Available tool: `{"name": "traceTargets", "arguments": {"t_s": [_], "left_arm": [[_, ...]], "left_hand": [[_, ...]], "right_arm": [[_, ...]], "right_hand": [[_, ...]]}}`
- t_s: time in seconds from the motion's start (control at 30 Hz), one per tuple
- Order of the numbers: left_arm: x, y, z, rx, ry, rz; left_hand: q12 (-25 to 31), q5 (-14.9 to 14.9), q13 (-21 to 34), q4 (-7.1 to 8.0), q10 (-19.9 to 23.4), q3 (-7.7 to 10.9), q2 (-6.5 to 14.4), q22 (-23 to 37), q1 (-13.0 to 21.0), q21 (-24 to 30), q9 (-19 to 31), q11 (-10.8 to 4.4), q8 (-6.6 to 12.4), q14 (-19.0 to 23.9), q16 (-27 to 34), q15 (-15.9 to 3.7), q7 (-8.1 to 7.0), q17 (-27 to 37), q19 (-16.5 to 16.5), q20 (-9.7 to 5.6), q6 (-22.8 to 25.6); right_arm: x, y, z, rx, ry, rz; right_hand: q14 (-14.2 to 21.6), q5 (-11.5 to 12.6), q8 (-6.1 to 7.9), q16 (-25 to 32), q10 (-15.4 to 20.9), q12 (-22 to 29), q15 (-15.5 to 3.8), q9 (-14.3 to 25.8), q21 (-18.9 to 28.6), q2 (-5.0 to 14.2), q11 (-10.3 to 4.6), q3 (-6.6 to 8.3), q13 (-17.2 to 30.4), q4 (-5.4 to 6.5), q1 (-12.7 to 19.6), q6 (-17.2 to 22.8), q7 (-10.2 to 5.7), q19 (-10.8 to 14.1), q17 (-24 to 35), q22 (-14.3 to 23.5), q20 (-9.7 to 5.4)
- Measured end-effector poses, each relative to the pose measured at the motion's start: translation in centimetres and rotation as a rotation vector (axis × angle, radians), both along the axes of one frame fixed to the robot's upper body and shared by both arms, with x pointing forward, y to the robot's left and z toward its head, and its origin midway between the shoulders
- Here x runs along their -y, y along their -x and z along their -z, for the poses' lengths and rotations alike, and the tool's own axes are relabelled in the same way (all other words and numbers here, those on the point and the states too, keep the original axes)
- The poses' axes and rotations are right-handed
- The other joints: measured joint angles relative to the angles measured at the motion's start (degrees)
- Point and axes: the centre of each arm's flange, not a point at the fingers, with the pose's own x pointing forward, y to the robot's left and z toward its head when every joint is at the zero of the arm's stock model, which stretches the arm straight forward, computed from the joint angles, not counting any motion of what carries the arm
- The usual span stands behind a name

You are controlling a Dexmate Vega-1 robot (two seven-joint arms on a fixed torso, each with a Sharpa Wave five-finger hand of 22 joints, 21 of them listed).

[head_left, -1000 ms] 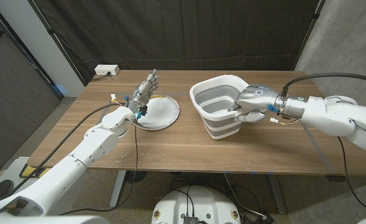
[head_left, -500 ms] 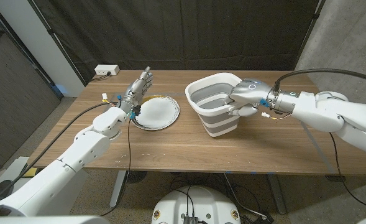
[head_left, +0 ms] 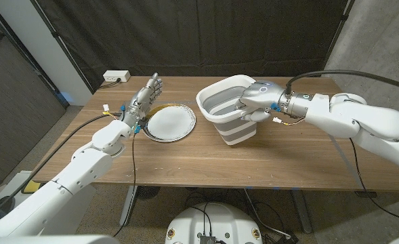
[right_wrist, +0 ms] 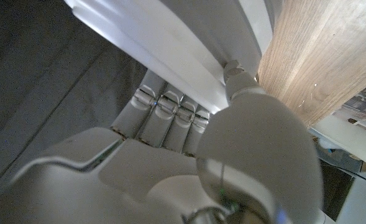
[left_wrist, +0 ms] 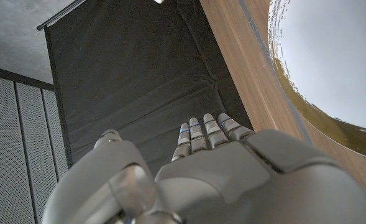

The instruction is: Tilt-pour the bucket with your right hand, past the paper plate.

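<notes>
Fingers of the right hand [head_left: 256,102] clamp the near rim of the grey-and-white collapsible bucket [head_left: 227,114], which tilts toward the paper plate [head_left: 170,123].
The bucket is held above the wooden table [head_left: 185,159] just beside the plate; the left hand [head_left: 142,99] hovers at the plate's far-left edge, fingers straight and together, holding nothing.

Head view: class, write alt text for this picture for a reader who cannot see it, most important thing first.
The robot's right hand grips the rim of a grey-and-white bucket and tips it toward a white paper plate on a wooden table. The left hand hovers, fingers together, at the plate's far side, holding nothing.
</notes>
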Motion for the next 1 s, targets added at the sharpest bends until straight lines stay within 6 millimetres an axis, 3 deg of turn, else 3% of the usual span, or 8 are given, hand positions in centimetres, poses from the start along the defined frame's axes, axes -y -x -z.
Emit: {"name": "traceTargets", "arguments": {"t_s": [0.53,1.0], "left_arm": [[-1.3,0.9,0.5,0.016,-0.009,0.003],[-1.3,1.3,0.2,0.035,-0.018,0.002]], "left_hand": [[0.03,-0.48,-0.01,-0.17,-0.01,-0.17,-0.01,0.00,0.00,0.00,0.00,0.00,0.00,0.00,0.00,0.00,-0.31,0.00,-0.32,-0.32,0.30],[-0.35,-0.48,-0.01,-0.16,-0.01,-0.16,0.14,0.00,0.14,0.00,0.00,0.00,0.00,-0.01,0.00,0.00,-0.31,0.00,-0.31,-0.31,0.30]], "right_arm": [[-3.2,0.0,-2.0,0.067,0.074,-0.001],[-5.1,-1.3,-3.6,0.151,0.128,0.012]], "right_hand": [[0.56,0.00,-0.04,-0.22,0.00,-0.20,-0.36,0.27,0.33,-0.11,0.00,-0.24,0.02,0.24,0.11,0.00,0.00,-0.01,0.01,-0.12,0.00],[0.82,0.00,-0.10,-0.22,0.15,-0.22,-0.62,0.26,0.76,0.02,-0.15,-0.24,0.22,0.24,-0.02,0.08,-0.09,-0.01,0.01,-0.25,0.01]]}}
